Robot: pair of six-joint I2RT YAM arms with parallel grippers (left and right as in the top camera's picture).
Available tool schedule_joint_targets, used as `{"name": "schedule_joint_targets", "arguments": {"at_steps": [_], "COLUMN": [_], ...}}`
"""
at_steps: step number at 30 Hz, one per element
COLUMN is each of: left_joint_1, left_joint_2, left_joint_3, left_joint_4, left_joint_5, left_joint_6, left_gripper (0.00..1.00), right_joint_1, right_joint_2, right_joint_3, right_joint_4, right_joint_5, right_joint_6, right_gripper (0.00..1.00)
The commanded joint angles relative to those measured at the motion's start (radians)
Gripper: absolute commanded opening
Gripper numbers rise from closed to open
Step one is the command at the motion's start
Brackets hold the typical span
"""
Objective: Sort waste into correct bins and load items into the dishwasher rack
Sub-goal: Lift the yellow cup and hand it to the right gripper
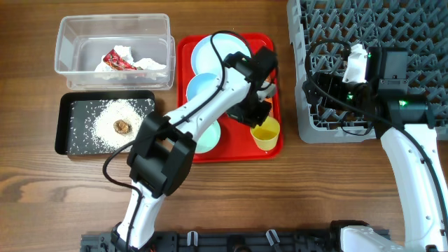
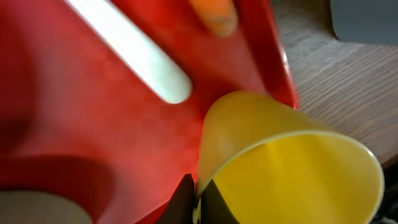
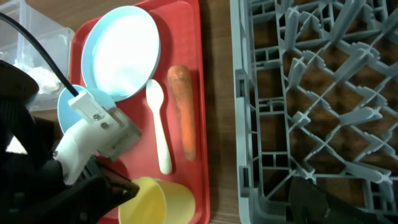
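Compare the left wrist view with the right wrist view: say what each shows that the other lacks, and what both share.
Only the left wrist view shows the grip up close: the left gripper has a finger on either side of the wall of the yellow cup. Only the right wrist view shows the light blue plate, a corner of the clear tub and the dishwasher rack with its pegs. Both show the cup, the white spoon, the carrot and the red tray.

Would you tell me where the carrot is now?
In the right wrist view, the carrot lies along the red tray's right edge, beside the white spoon.
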Motion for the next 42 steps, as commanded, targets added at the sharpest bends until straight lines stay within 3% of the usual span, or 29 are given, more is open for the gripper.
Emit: {"name": "schedule_joint_targets", "arguments": {"at_steps": [1,7,10,14,17,24,36,42], "left_joint_1": [0.120,0.328,0.411,0.454,0.457,0.457,0.403,0.401], "left_joint_2": [-0.109,-0.252,-0.260,-0.260,-0.260,-0.260,-0.260,-0.260], "left_joint_3": [0.008,0.008,0.008,0.008,0.008,0.008,0.008,0.008], "left_joint_4": [0.005,0.145,0.246,0.327,0.356,0.468,0.468,0.467], "left_joint_5": [0.149,0.593,0.871,1.041,1.057,1.184,1.137,1.137], "left_joint_6": [-0.021,-0.020,-0.021,-0.021,-0.021,-0.020,0.013,0.013], "left_gripper": [0.04,0.04,0.04,0.04,0.04,0.04,0.04,0.04], "right_joint_1": [-0.003,-0.003,-0.002,0.000,0.000,0.022,0.035,0.035], "right_joint_2": [-0.023,-0.021,-0.013,0.016,0.051,0.116,0.138,0.139], "right_joint_3": [0.026,0.025,0.025,0.022,0.022,0.021,0.022,0.022], "right_joint_4": [0.033,0.119,0.229,0.439,0.558,0.588,0.849,0.861], "right_joint_5": [-0.071,-0.262,-0.508,-0.769,-0.928,-0.963,-1.029,-1.033], "right_joint_6": [-0.013,-0.036,-0.097,-0.090,-0.072,-0.094,0.016,0.016], "right_gripper": [0.96,0.96,0.96,0.96,0.95,0.96,0.91,0.85]}}
